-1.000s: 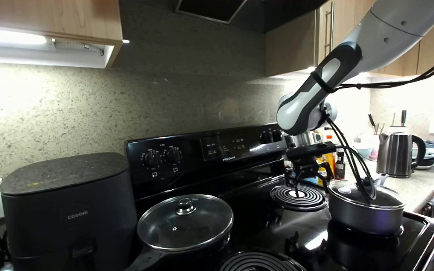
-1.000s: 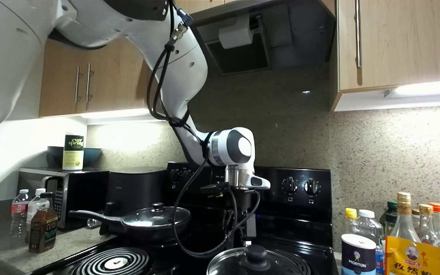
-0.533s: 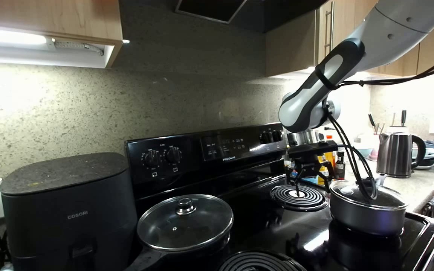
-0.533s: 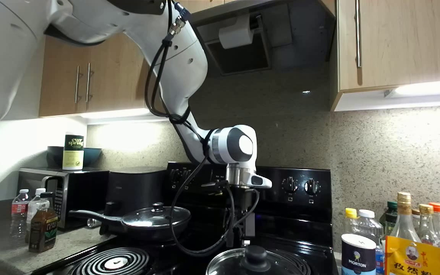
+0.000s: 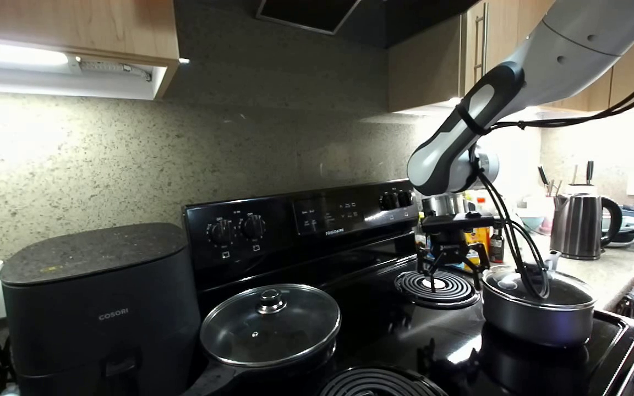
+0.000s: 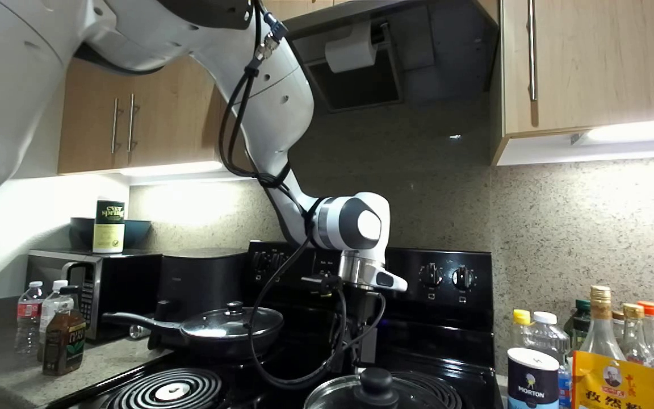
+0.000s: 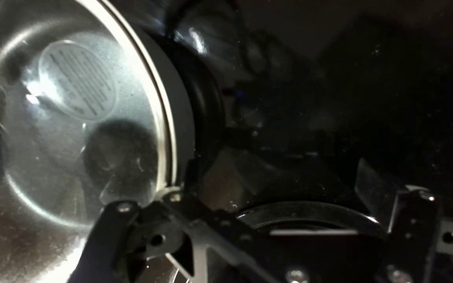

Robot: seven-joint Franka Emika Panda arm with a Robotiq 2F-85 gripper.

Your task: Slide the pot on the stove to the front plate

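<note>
Pot (image 5: 537, 322) sits on stove (image 5: 394, 341), gripper (image 5: 455, 284) spread wide just beside it, touching or not idk. In an exterior view pot's cropped to lid (image 6: 412, 399) + knob (image 6: 376, 388); wrist cam gets oval patch (image 7: 78, 80) w/ blurry print tho.

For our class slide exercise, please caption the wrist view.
Round grey metal pot with clear glass lid on a glossy black stove, an open black metal gripper beside it.

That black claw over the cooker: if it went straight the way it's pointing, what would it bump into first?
The gripper points roughly down, so probably the black top of the stove, close to the back coil burner; depth is unclear, and it might first brush the pot beside it.
</note>
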